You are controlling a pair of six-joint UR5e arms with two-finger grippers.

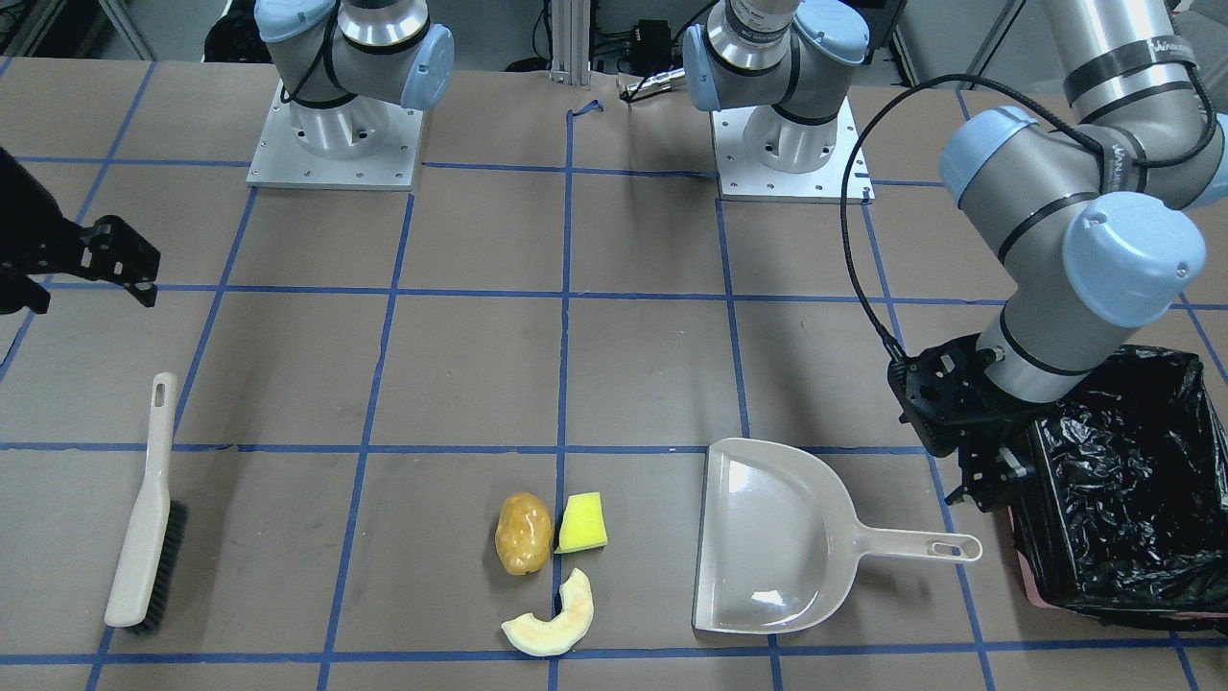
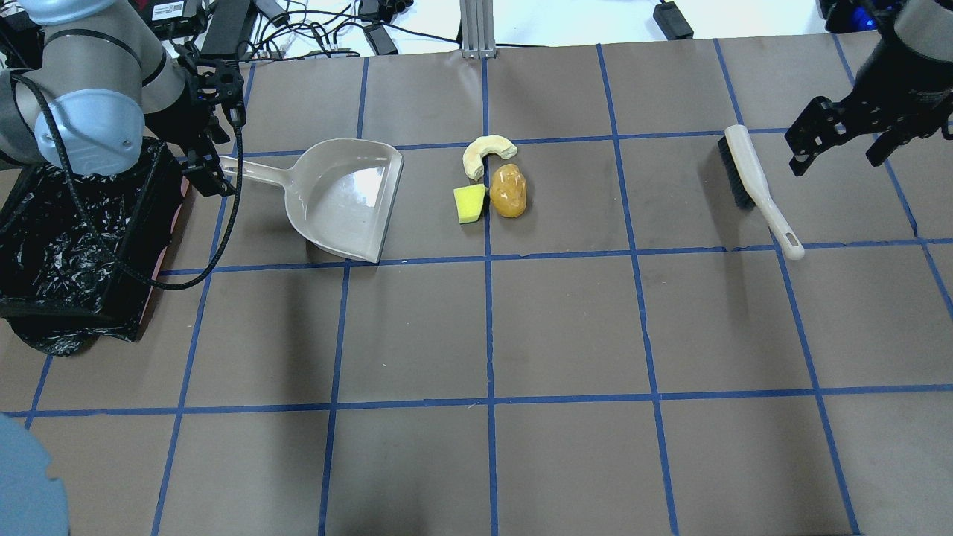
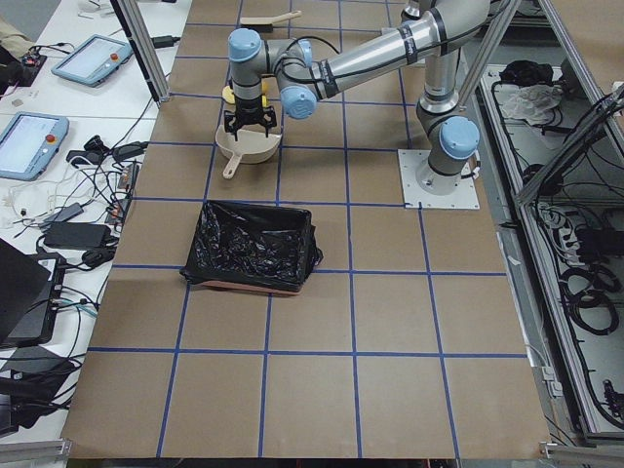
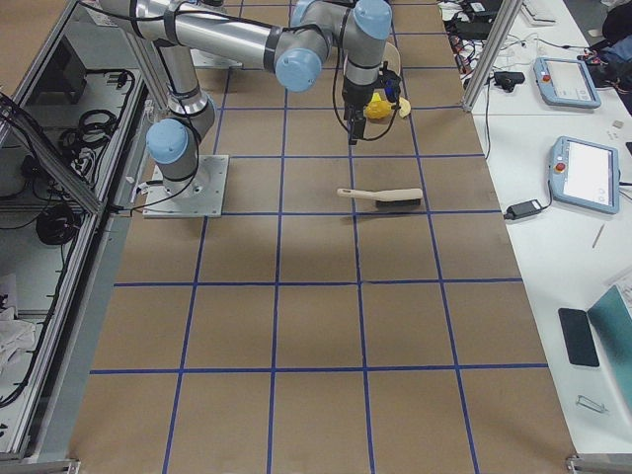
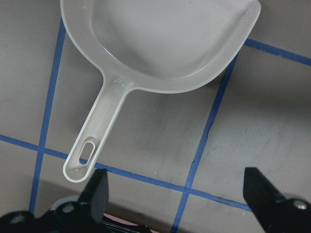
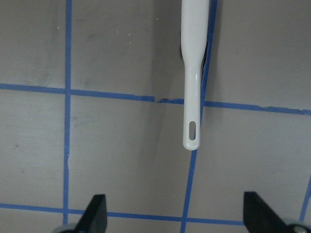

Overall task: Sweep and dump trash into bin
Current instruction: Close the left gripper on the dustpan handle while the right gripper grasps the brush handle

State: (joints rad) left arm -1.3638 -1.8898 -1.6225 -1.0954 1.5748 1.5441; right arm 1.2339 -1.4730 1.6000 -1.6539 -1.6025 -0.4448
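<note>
only blurred lettering (image 1: 1168,45) on left arm (image 1: 1055,226)

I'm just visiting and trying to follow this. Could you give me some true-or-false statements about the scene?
1. The dustpan is empty. True.
2. The right gripper holds the brush. False: the brush lies on the table, and the gripper is open, apart from it.
3. The potato is in the bin. False: it is outside the bin, on the table beside the yellow block.
4. The left gripper is open near the dustpan's handle. True.
</note>
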